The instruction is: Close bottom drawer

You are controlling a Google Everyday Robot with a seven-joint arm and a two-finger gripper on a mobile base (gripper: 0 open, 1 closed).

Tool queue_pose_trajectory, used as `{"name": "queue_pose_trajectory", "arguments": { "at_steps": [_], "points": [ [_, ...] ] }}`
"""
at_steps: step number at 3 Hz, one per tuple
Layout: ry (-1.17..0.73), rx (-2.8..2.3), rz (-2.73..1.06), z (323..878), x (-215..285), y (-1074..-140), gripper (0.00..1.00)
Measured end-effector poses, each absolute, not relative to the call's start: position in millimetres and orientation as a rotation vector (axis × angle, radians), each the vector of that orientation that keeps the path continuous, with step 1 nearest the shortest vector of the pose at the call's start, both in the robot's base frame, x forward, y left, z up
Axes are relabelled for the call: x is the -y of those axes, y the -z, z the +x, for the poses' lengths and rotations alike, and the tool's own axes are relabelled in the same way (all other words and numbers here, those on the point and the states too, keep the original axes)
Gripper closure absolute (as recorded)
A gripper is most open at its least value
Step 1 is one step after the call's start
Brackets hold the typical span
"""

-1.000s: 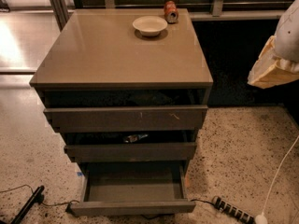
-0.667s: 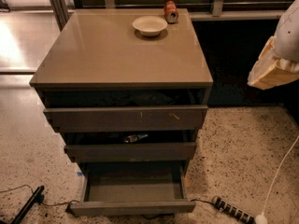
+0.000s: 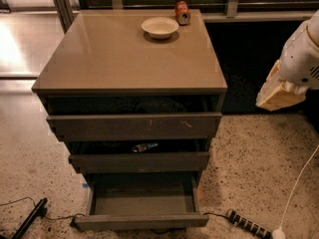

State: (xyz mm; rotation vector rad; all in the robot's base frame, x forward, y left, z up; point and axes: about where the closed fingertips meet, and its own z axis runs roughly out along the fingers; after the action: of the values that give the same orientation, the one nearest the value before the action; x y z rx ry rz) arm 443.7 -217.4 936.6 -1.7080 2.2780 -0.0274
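Observation:
The bottom drawer [image 3: 141, 221] of the taupe cabinet [image 3: 124, 54] is pulled far out, and its shallow flat tray [image 3: 143, 200] is empty. Above it, the middle drawer [image 3: 139, 161] and the widest top drawer [image 3: 134, 126] each stand slightly out. My gripper [image 3: 271, 97], tan with a white arm behind it, hangs in the air at the right edge of the view. It is beside the cabinet and higher than its top, well apart from the bottom drawer and touching nothing.
A white bowl [image 3: 159, 27] and an orange can [image 3: 182, 12] sit at the back of the cabinet top. A power strip [image 3: 247, 224] with a white cord [image 3: 299, 183] lies on the speckled floor at the right. A black cable and bar [image 3: 30, 219] lie at the left.
My gripper has moved slightly down and to the left. The cabinet and its drawers have not moved.

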Motion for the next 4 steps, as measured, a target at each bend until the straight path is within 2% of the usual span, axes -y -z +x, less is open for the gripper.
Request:
{"name": "queue_pose_trajectory", "arguments": {
  "at_steps": [2,3,4],
  "points": [
    [-0.112,-2.382,-1.712,444,218,-832,1.0],
    [-0.175,-2.445,-1.779,426,214,-766,1.0],
    [-0.204,-2.473,-1.808,413,214,-745,1.0]
  ]
}}
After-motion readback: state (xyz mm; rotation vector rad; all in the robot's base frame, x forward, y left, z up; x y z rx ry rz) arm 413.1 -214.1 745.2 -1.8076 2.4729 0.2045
